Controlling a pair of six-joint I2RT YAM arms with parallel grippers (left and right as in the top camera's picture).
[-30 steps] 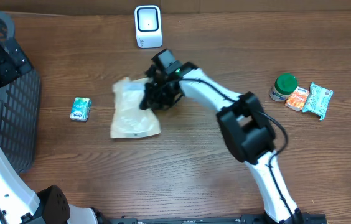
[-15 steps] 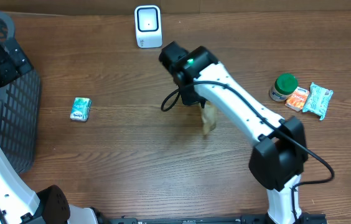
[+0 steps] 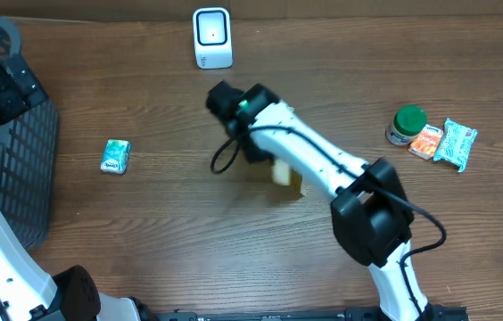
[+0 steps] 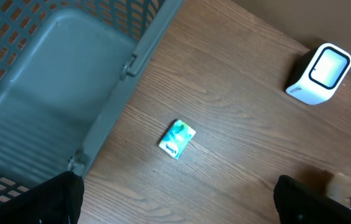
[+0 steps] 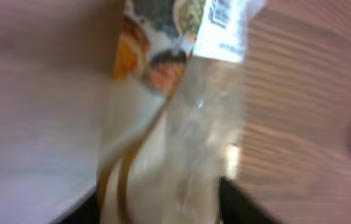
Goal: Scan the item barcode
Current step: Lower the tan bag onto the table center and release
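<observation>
Bag [image 3: 285, 176] at the middle of the tabletop [image 3: 144, 241], mostly hidden under the right arm, in front of the scanner [image 3: 212, 37] and well apart from it; lifted or lying, unclear. In the right wrist view, blurred, filling the frame ahead of the right end effector [image 5: 163, 211]; gripped or not, cannot tell. Left end effector [image 4: 178, 205] spread wide above basket [image 4: 51, 93] and packet [image 4: 177, 139].

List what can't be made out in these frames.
- Barcode on the clear plastic bag: right wrist view, motion blur smears its white label.
- Same bag, overhead: mostly hidden under the white right arm; only a yellowish corner shows.
- Right gripper: covered by its wrist overhead, blurred behind the bag in its own view; open or shut unclear.
- Small green-and-white packet: print too small in overhead and left wrist views.
</observation>
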